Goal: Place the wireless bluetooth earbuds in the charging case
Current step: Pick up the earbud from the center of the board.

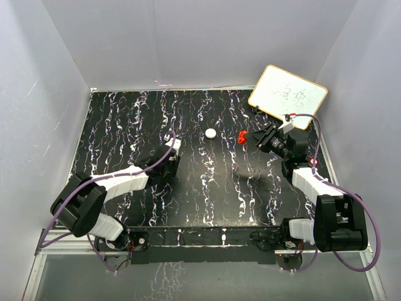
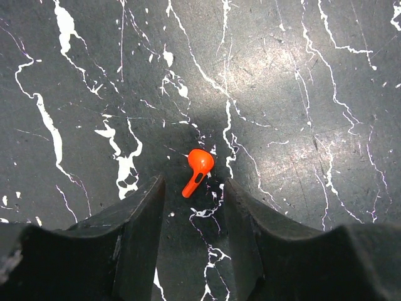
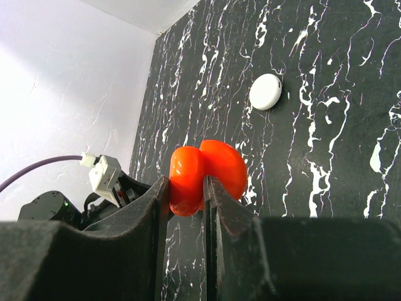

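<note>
**Two grippers: one partly open over an earbud, one pinching the case**

Left wrist view: your left gripper (image 2: 192, 188) hangs over the black marbled table (image 1: 207, 188) with its fingers partly open. A red earbud (image 2: 199, 164) lies flat on the table at the fingertips. Its bulb end points away from the wrist and its stem reaches in between the tips. It touches neither finger.

Right wrist view: your right gripper (image 3: 187, 182) is clamped on the red charging case (image 3: 216, 166). It pinches one of the case's two rounded lobes, and the other lobe stands free beside the finger.

Top view: a white round disc (image 1: 211, 133) lies on the table between the two grippers. A whiteboard (image 1: 287, 97) sits at the far right corner.
</note>
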Controlling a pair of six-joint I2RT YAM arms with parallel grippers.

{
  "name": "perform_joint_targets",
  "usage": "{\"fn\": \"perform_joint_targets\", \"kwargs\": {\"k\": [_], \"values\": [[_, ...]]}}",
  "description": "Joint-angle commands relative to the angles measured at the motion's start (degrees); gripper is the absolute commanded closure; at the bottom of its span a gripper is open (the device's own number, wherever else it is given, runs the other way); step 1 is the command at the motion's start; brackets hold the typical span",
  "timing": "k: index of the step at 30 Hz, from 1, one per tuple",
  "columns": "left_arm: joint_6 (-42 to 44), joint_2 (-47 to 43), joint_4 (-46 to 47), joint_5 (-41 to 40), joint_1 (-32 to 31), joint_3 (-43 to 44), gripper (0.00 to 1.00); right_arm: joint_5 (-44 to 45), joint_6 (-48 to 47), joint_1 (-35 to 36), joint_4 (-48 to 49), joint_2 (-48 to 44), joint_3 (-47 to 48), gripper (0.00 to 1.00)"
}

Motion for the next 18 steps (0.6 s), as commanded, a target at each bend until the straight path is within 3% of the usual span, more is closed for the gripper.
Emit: {"fn": "perform_joint_targets", "kwargs": {"k": [1, 18], "values": [[0.63, 0.16, 0.75, -0.11, 0.6, 1.74, 0.6, -0.02, -1.1, -0.21, 2.05, -1.17, 2.08, 1.0], [1.19, 1.39, 1.67, 0.77, 1.48, 1.81, 0.65, 0.31, -1.28, -0.18, 2.02, -1.12, 1.87, 1.0]]}}
